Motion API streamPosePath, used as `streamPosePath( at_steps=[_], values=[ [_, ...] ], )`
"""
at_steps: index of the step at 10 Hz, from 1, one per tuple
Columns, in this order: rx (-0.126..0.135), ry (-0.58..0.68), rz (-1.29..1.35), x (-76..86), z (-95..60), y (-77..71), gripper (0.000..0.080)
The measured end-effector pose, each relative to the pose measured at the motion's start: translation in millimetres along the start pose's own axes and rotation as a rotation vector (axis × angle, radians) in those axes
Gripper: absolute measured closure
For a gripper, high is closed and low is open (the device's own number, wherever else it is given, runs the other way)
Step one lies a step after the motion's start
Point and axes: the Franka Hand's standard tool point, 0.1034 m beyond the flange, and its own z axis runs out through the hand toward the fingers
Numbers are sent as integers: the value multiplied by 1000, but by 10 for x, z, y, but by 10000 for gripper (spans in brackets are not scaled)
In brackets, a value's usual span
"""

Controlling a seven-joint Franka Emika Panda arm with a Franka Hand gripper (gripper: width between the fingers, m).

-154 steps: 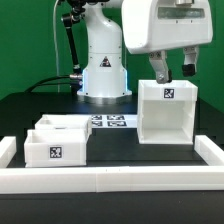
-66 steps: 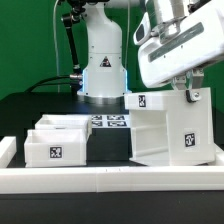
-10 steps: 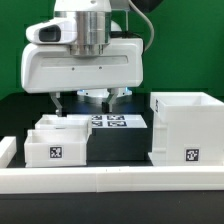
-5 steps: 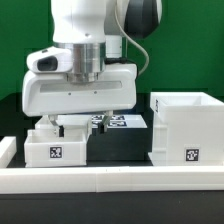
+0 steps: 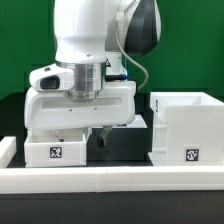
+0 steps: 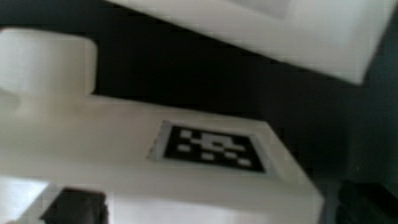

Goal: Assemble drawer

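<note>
White housing point(image 5: 183, 125) stands at the exterior view's right, open side up. Tagged tray point(image 5: 40, 152) sits well apart, toward that view's left.

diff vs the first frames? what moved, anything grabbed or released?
The gripper tipped the housing opening-up, left it at the exterior view's right, then crossed to the left and dropped onto the trays. It grips neither. Trays unmoved.

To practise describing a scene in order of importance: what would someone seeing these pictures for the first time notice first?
The bulky white robot arm fills the middle of the exterior view, bent low over a small white tray at that view's left. At that view's right stands a large open-topped white box with a black-and-white square tag on its front.
</note>
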Motion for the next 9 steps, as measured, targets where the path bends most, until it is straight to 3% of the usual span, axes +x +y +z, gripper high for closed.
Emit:
streamPosePath(
  at_steps=[1, 2, 3, 5, 6, 7, 9],
  values=[
    [2, -3, 5, 8, -13, -14, 150],
    [2, 1, 9, 42, -49, -36, 283],
    [1, 1, 7, 39, -39, -33, 283],
    [1, 0, 8, 36, -34, -33, 567],
    [2, 0, 8, 35, -32, -32, 567],
    [2, 0, 8, 34, -32, -32, 748],
    [1, 0, 8, 34, -31, -31, 759]
  ],
)
